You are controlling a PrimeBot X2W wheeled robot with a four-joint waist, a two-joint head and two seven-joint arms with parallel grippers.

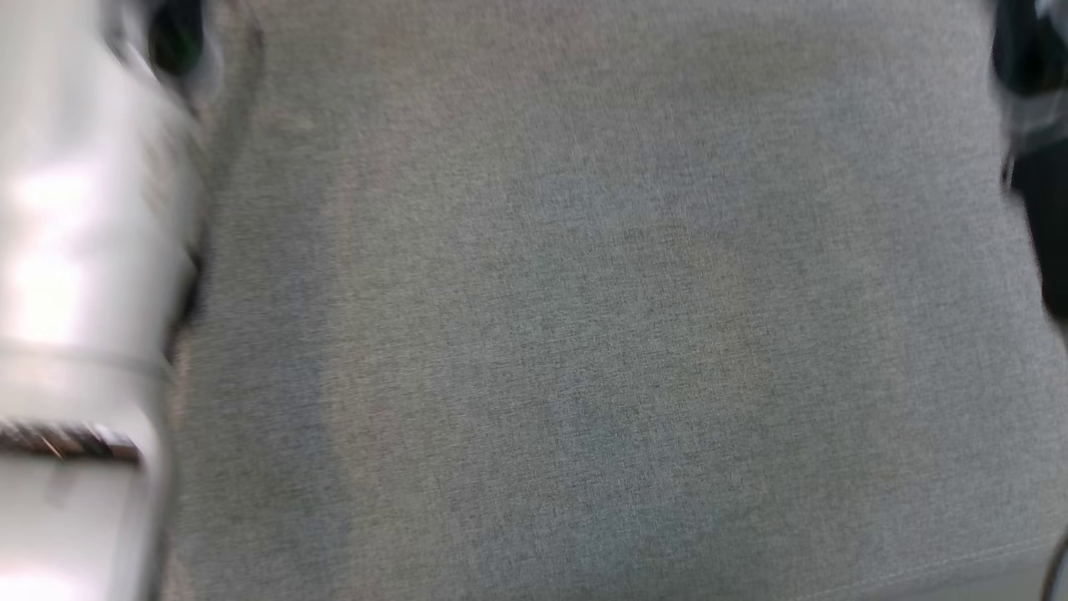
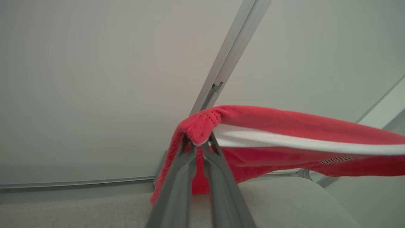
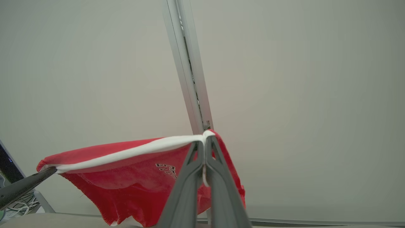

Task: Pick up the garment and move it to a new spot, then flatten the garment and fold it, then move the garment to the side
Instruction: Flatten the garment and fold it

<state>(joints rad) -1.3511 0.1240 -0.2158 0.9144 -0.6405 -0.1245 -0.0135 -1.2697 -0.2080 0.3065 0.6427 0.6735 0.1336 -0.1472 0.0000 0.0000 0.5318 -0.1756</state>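
The garment is red terry cloth with a white band and dark lettering. It hangs stretched between my two grippers, above a grey cushioned surface. In the left wrist view my left gripper is shut on one bunched corner of it. In the right wrist view my right gripper is shut on the white-banded edge of the garment. At the far left of that view the left gripper's fingers hold the other end. The head view is blurred, with my pale left forearm along its left edge.
Grey woven fabric surface spreads across the head view, with a blurred dark shape at its upper right. Behind the garment stands a pale wall with a metal rail. White cables lie at the lower left.
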